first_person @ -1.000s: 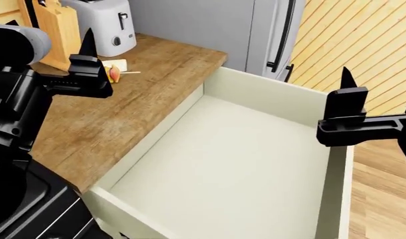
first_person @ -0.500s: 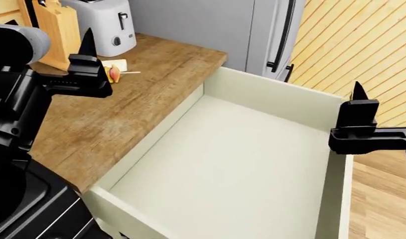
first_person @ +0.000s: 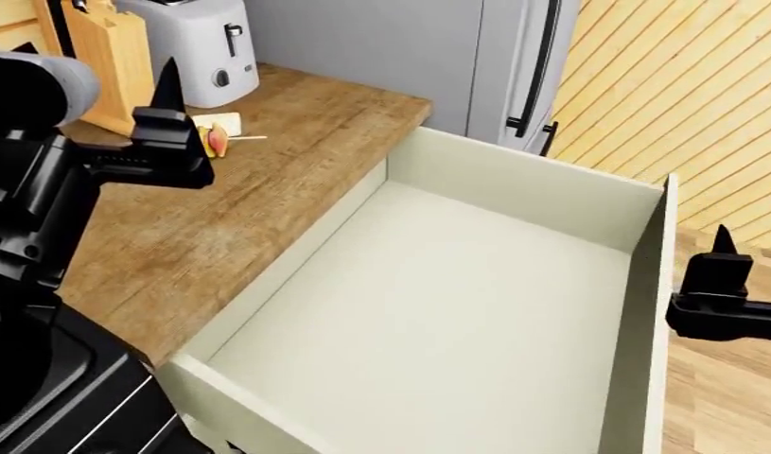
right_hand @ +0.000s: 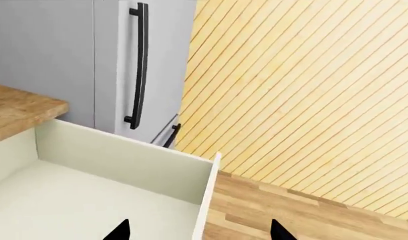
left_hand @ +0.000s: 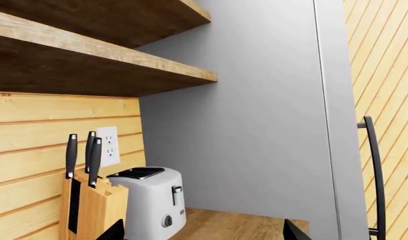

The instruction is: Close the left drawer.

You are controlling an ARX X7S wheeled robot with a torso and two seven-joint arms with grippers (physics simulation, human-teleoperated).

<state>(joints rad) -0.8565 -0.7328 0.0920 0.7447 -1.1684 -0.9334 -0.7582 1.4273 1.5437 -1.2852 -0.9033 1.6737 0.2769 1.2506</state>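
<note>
Two grippers spread, drawer pulled out

Both grippers stand with fingers apart, holding nothing. The right gripper (first_person: pixel 724 248) hangs just outside the drawer (first_person: pixel 486 284) front panel, at 3 o'clock in the head view. The left gripper (first_person: pixel 168 80) hovers over the wooden counter (first_person: pixel 234 208) at 10 o'clock, near the toaster (first_person: pixel 199 43) and knife block (first_person: pixel 108 57). The drawer lies fully open at centre.

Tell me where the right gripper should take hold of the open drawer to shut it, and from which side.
Probably the drawer front panel's top edge, approached from the floor side. The right gripper already hangs just outside that thin upright panel with its fingers spread. The handle isn't visible, so pushing the panel's outer face may work better than gripping.
</note>
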